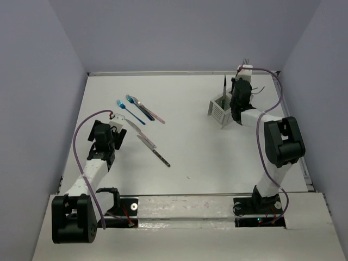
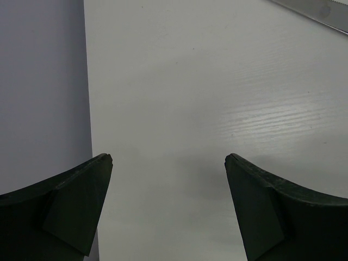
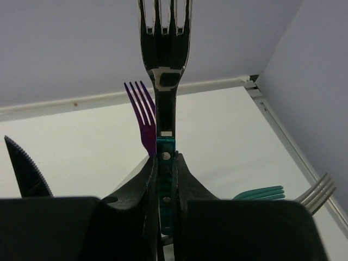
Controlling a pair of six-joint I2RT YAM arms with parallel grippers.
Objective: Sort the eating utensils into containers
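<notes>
Right end effector point(image 3: 165, 163) clamps a teal-handled fork point(image 3: 165, 65) upright; left end effector point(image 2: 168, 163) gapes empty.

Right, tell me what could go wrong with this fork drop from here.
The right gripper pinches the teal-handled fork on a thin strip of handle, so it could swivel. A purple fork and a knife stand upright close by, so the descent might snag them or tip the white caddy.
</notes>
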